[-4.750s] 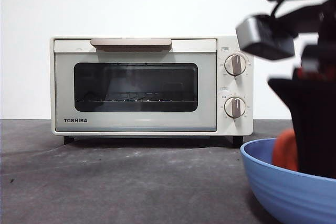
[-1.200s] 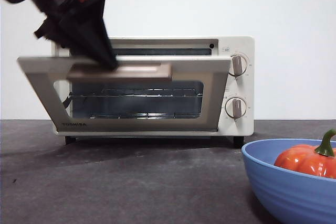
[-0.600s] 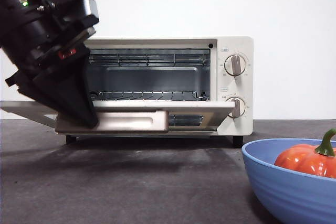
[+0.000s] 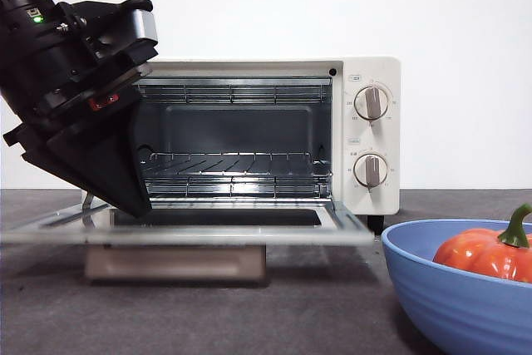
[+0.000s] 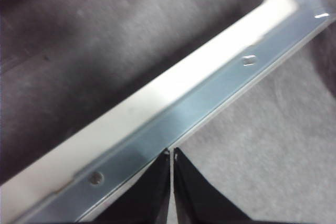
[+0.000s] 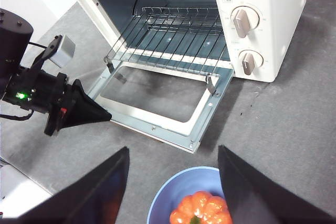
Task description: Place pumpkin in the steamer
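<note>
left gripper [image 4: 137,201] sits clenched with nothing in it, tip at the front left edge of the steamer's [image 4: 370,72] door [image 4: 332,234], which lies fully open and flat over the grey surface [image 4: 316,305], rack [image 4: 233,164] showing inside. pumpkin [image 4: 482,255] sits in the blue bowl [image 4: 440,297] at far right, in front of the steamer and apart from it. right gripper [image 6: 172,182] hangs released above the bowl, jaws spread wide either side of the pumpkin, touching nothing.
</note>
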